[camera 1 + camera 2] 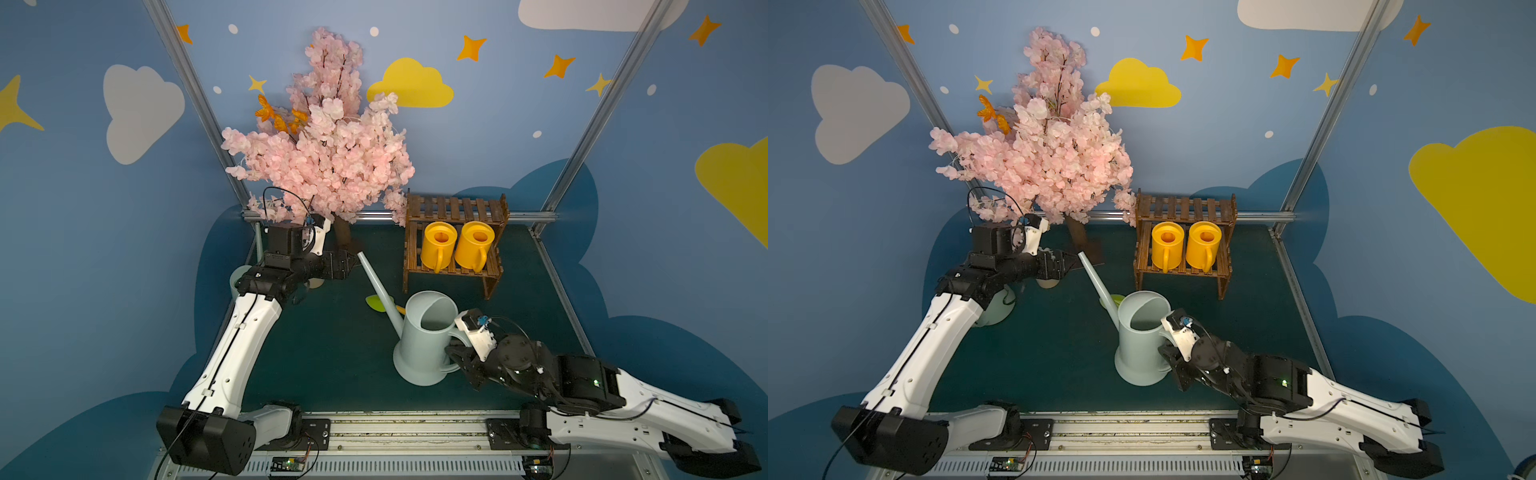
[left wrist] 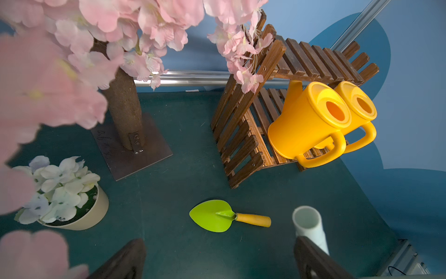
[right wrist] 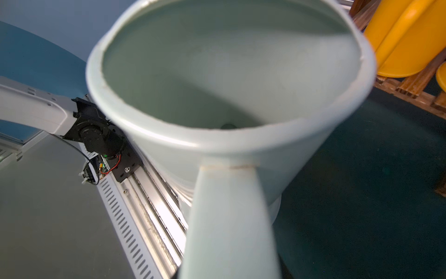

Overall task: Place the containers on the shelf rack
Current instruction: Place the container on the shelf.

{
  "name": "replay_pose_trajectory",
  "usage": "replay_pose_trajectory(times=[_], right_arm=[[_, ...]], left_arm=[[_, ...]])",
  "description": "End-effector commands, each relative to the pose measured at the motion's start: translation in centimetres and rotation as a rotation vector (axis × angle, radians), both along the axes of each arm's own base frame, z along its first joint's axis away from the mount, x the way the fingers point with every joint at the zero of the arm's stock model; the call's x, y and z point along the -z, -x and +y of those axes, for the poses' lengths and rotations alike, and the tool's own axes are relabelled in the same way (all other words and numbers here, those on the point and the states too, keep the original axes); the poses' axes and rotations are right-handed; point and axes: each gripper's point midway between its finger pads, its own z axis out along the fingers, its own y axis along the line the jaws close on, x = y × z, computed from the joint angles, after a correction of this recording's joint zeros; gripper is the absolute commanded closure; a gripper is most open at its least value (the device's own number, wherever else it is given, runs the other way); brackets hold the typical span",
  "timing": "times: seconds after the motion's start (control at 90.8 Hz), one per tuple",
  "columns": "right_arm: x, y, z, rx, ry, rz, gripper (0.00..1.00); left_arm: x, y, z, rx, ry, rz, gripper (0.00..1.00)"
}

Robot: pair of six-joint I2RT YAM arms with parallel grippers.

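Two small yellow containers [image 1: 438, 245] [image 1: 476, 245] stand side by side on the lower tier of the dark wooden shelf rack [image 1: 455, 208]; its upper tier holds nothing. A large pale green-grey container [image 1: 424, 345] [image 1: 1142, 345] is upright at the front middle. My right gripper [image 1: 457, 353] [image 1: 1168, 353] is shut on its handle [image 3: 229, 217], which hides the jaws in the right wrist view. The long spout [image 1: 376, 282] [image 2: 309, 224] points toward my left gripper [image 1: 351, 262] [image 2: 217, 263], which is open and holds nothing. Another pale container [image 1: 996, 309] is half hidden behind the left arm.
A pink blossom tree [image 1: 324, 145] on a square base plate [image 2: 144, 154] stands at the back left, its branches over the left wrist. A beige flower pot [image 2: 79, 212] sits by the left gripper. A green trowel [image 2: 212, 216] lies under the spout.
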Motion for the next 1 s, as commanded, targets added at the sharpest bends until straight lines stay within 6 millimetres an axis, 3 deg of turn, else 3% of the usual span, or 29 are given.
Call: replay_pose_trajectory(times=[0.0,0.143,0.418,0.595,0.716,0.892,0.991], right_arm=[[-1.3,0.1,-2.9,0.047,-0.008,0.007,1.00],[-4.6,-0.8,-5.2,0.130,-0.088,-0.047,1.00],[-11.7,-3.7,-7.0,0.296,-0.118,-0.203,1.00],[-16.2,-6.2,-8.6,0.497,-0.133,-0.312,1.00],[-18.9,-7.9,-9.4,0.614,-0.067,-0.406,1.00],[-20.7,-11.2,-10.3,0.722,0.008,-0.404,1.00],[-20.7,-13.8,-10.9,0.763,0.035,-0.367,1.00]], left_arm=[[-1.0,-0.4,0.0,0.000,0.008,-0.030,0.00],[-0.8,-0.3,-0.9,0.041,0.056,-0.007,0.00],[-0.3,0.3,-2.3,0.081,0.094,0.009,0.01],[0.5,0.4,-4.8,0.115,0.067,0.022,0.05],[1.6,-0.7,-6.8,0.088,0.009,0.026,0.11],[3.0,-3.7,-9.9,0.037,-0.058,0.053,0.14],[4.5,-5.3,-11.8,0.032,-0.107,0.081,0.15]])
